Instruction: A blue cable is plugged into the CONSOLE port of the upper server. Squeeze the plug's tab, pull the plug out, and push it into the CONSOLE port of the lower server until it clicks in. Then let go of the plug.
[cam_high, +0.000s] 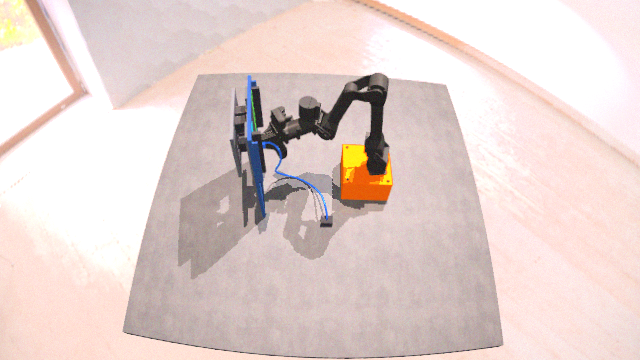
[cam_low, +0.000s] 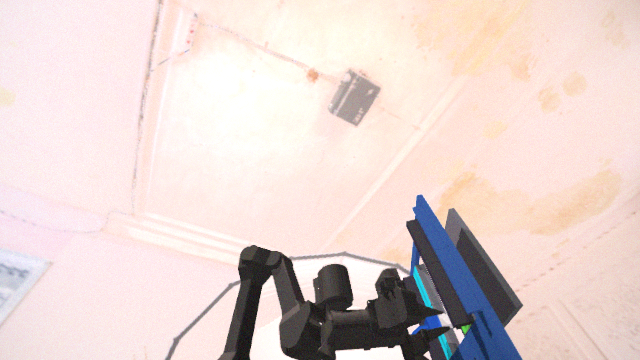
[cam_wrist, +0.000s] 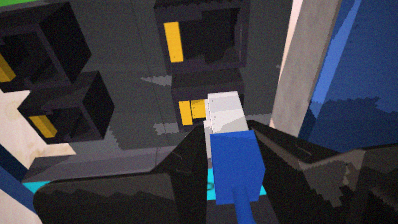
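Wrist view: grasping blue-and-white plug (cam_wrist: 237, 167) in pincer (cam_high: 264, 137) (cam_low: 444, 321) (cam_wrist: 224, 130), white end before dark port housing (cam_wrist: 207, 80); insertion indeterminable. Top view: blue cable (cam_high: 300, 179) (cam_wrist: 244, 212) down to small dark block (cam_high: 326, 221) on worktop (cam_high: 400, 280).

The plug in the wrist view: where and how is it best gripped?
Probably by the two long sides of its blue body, coming from the cable side with one finger left and one right, as the gripper has it. The white front end points at the ports, so it should stay free.
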